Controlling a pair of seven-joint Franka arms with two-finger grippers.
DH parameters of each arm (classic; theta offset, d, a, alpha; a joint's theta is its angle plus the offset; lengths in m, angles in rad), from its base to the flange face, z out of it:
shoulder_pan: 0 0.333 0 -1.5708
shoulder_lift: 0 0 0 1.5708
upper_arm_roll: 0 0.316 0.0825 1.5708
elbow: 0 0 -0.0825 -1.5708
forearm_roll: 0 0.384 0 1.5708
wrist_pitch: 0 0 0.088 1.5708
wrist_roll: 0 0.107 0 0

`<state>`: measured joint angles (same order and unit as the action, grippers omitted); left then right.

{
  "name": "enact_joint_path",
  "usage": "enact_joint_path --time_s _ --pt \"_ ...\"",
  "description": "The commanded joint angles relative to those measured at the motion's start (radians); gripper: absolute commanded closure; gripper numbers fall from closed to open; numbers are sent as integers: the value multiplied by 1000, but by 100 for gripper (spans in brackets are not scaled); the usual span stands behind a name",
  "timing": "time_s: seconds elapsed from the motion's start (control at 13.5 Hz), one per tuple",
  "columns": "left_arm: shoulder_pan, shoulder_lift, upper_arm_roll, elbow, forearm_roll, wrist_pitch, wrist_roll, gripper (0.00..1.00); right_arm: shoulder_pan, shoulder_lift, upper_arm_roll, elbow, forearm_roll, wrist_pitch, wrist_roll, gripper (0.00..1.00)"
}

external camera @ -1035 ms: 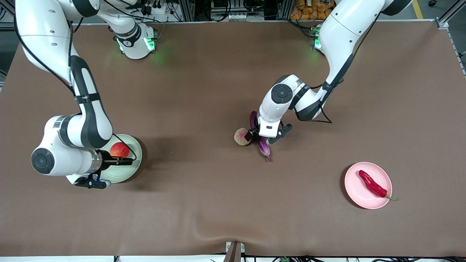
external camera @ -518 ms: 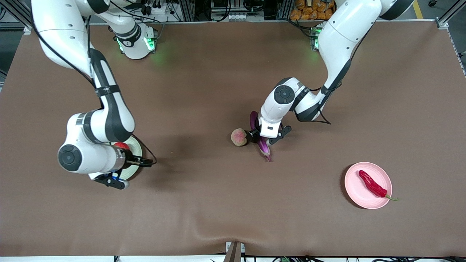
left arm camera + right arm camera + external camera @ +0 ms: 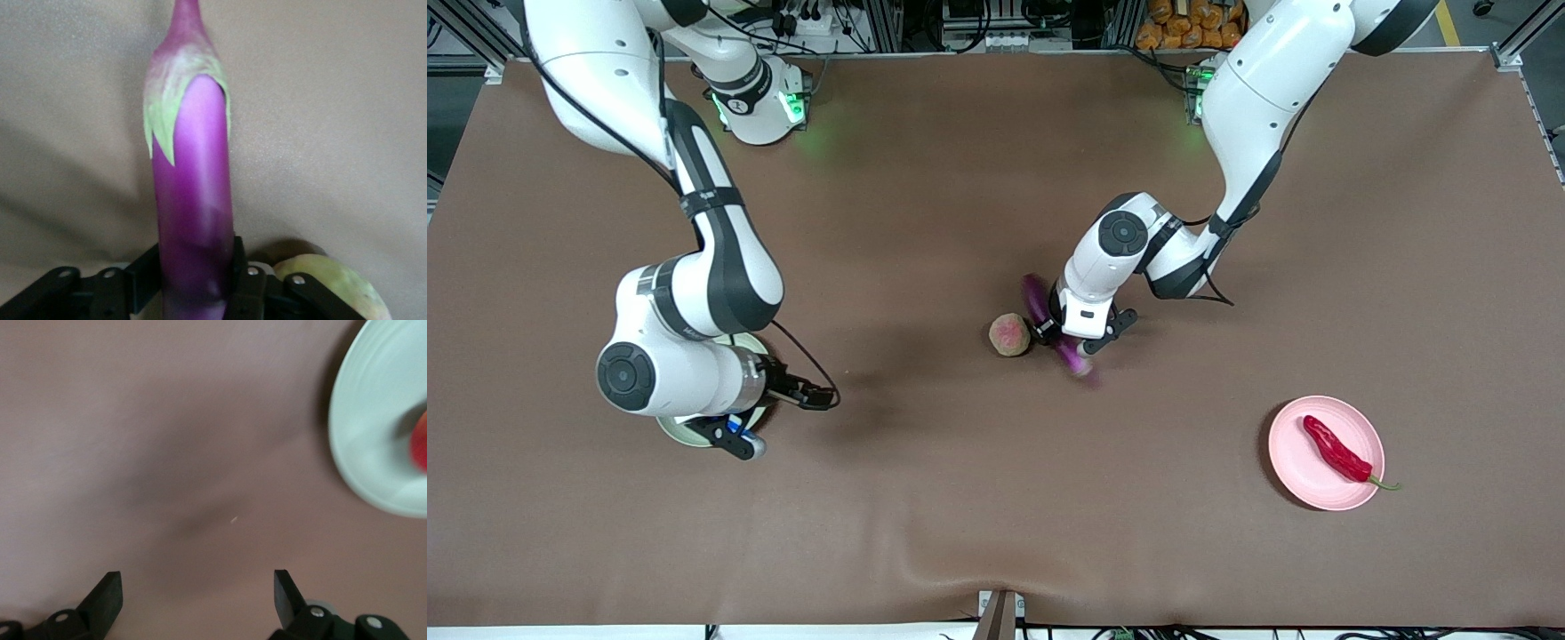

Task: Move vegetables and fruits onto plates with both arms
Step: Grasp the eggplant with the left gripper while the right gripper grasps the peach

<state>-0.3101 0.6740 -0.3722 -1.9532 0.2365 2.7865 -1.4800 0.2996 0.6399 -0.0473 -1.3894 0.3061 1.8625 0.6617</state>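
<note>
My left gripper [image 3: 1060, 332] is closing on the purple eggplant [image 3: 1054, 327] at the table's middle, which still rests on the surface; in the left wrist view the eggplant [image 3: 193, 220] fills the space between the jaws. The pale pink-and-green peach [image 3: 1010, 334] lies on the table beside it, and also shows in the left wrist view [image 3: 333, 287]. My right gripper [image 3: 818, 396] is open and empty over bare table beside the green plate [image 3: 694, 434], which the right arm mostly hides. The right wrist view shows that plate [image 3: 373, 433] with the red fruit [image 3: 419, 443] on it. The red chili [image 3: 1336, 449] lies on the pink plate [image 3: 1316, 484].
The table is covered by a brown cloth [image 3: 925, 498]. The arms' green-lit bases [image 3: 760, 107] stand at the table's edge farthest from the front camera. Cables and crates lie off the table past them.
My right arm has drawn away from the green plate toward the table's middle, leaving the red fruit on the plate. My left gripper has come down and turned the eggplant slightly; the peach shifted a little.
</note>
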Motion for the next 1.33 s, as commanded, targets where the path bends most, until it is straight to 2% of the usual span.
enact_joint_path --time_s 0.0,0.3,0.44,0.59,0.89,1.26 --pt "6 -89 3 -27 26 -43 -48 100 41 -11 -5 15 27 -17 88 0" --pt "45 -269 -7 -12 23 -307 -34 100 96 -16 -5 15 28 -23 192 0" --pt "83 -321 -13 5 14 -366 -13 100 153 -6 -6 15 27 -8 284 0" --pt "120 -361 -25 31 -17 -422 58 100 215 9 -6 13 36 65 393 0" --pt "180 -367 -24 157 -115 -583 220 100 318 69 -6 12 39 214 593 0" --pt "262 -356 -22 203 -151 -594 354 100 427 188 -6 13 36 450 726 0"
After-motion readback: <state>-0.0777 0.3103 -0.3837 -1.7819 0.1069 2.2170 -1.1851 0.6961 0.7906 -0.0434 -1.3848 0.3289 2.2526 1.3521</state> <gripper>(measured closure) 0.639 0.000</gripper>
